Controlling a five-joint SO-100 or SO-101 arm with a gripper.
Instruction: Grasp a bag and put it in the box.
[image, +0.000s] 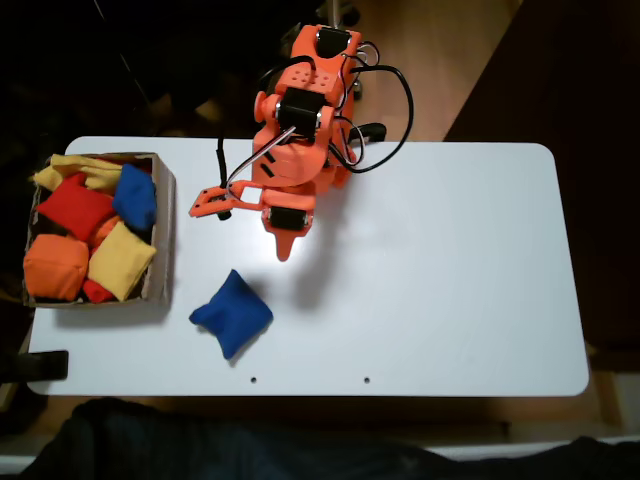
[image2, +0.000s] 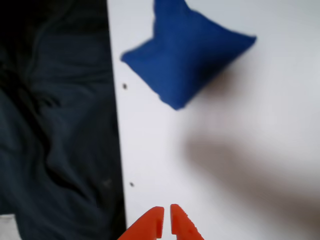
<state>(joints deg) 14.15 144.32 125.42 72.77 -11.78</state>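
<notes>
White tabletop (image: 450, 280) carries the blue bag (image: 232, 312) lying flat near its front edge, turned diamond-wise with one corner toward that edge; no writing shows. Left in the fixed view sits the box (image: 160, 230), holding other beanbags (image: 95, 235). Above the bag, apart, the orange gripper (image2: 166, 220) has fingertips nearly touching, holding nothing.

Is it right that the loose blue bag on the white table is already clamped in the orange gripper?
No. The blue bag lies free on the table, apart from the gripper; the wrist view shows the fingertips nearly together on nothing.
</notes>
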